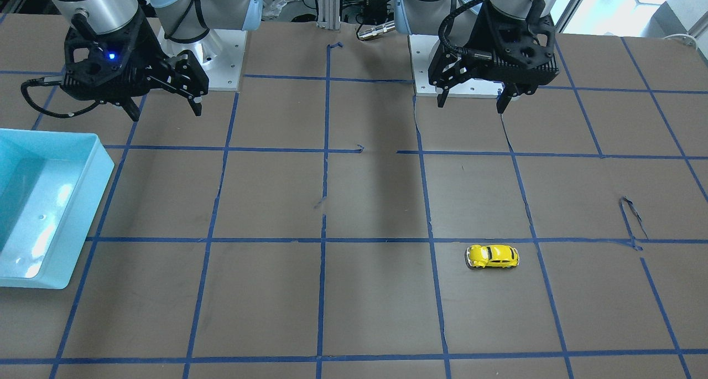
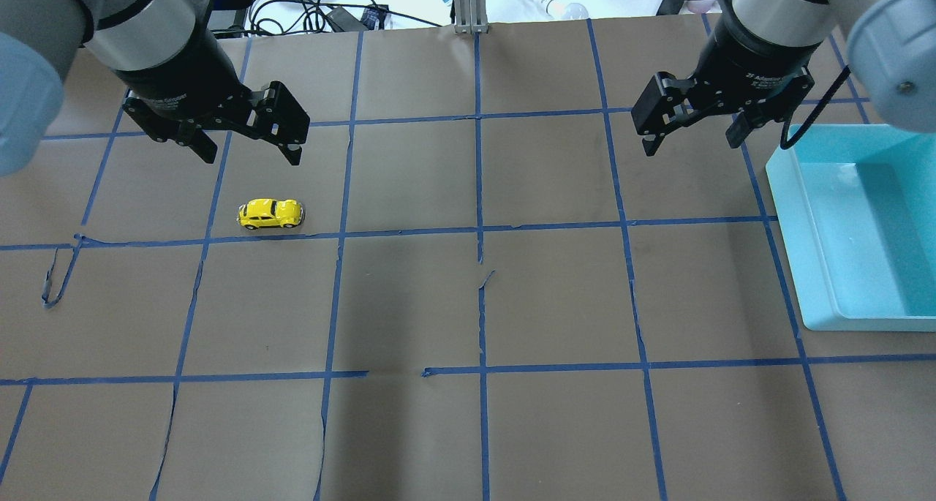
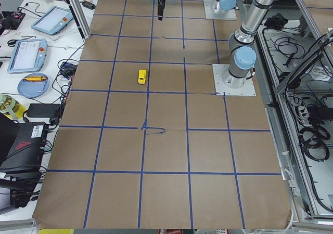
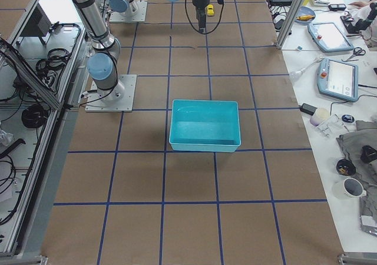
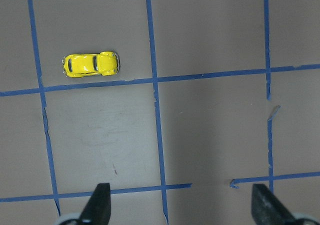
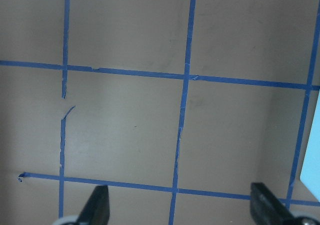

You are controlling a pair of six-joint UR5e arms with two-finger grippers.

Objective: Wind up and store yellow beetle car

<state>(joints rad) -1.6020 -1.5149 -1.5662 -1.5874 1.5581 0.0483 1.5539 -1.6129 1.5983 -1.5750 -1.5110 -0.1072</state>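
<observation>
Left tool (image 2: 251, 152) hangs empty, fingers spread apart, near but not yet over the tiny glossy yellow beetle car (image 2: 270, 213). That car sits on its wheels on the brown paper bench with blue tape lines (image 2: 556, 296), on my left half, just beside a tape line. My right tool (image 2: 690, 145), also spread and empty, hovers near the light-blue plastic tub (image 2: 793, 230), well apart from the car. I judge nothing is begun: next I centre the left tool over the car, descend, and close on its body.
</observation>
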